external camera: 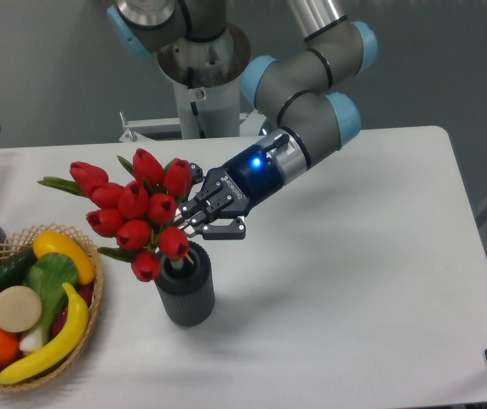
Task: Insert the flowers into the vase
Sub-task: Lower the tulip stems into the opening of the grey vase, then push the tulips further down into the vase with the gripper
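From the fixed camera, your only view, you see the gripper (pixel 199 223) closed on the stems of the flowers (pixel 137 211), just below the red heads and right above the vase (pixel 184 287). The fingers (pixel 218 228) pinch in from the right side of the bunch; the arm reaches in from the upper right, so the blooms lie to the left of the gripper and the vase lies below and slightly left of it.

What matters for you is the stem line. The bunch leans, heads tipped up and to the left, stem ends pointing down and to the right into the round mouth of the vase. The lowest buds are still well above the rim, only overlapping it in your view, and the stem ends look to be inside the mouth, though the buds hide how deep they go.

You judge the insertion as under way. The next move calls for lowering along that slanted line and then loosening the grip. Watch the rim: the bunch is wider than the mouth, and a sideways push could tip the vase toward the fruit basket (pixel 90 325) nearby on its left.
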You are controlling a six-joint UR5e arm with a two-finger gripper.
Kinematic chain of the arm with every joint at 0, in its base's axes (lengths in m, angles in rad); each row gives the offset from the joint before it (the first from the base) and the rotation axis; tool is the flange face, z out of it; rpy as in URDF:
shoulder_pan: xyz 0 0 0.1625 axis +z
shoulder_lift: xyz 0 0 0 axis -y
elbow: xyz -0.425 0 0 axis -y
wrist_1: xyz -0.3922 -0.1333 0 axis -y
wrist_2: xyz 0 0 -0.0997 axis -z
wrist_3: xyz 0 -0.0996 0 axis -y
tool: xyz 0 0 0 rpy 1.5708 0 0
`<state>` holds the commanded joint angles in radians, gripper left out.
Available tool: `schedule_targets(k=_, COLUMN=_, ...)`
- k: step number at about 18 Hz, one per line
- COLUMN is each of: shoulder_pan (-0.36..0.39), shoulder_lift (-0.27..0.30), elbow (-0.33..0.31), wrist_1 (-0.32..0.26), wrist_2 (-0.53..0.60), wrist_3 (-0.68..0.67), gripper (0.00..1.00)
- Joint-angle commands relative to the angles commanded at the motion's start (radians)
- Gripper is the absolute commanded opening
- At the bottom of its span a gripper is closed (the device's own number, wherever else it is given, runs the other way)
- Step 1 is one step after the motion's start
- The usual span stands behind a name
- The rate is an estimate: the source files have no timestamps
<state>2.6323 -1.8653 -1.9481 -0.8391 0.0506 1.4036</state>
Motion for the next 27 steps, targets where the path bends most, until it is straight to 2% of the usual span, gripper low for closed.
schedule_targets(k=9, shoulder_pan=0.0, shoulder_lift=-0.047, elbow=-0.009, wrist_1=0.003, wrist_2=0.008, wrist_3=0.026, gripper=0.15)
schedule_targets(k=12, shoulder_pan=0.0, shoulder_lift=-0.066, elbow=-0.026, wrist_1=0.003, wrist_2=0.008, wrist_3=0.076, gripper=0.16)
schedule_targets(k=27, shoulder_pan=0.003, shoulder_lift=-0.091, elbow=-0.043, wrist_1=0.008, wrist_2=0.011, wrist_3=0.11, gripper=0.16)
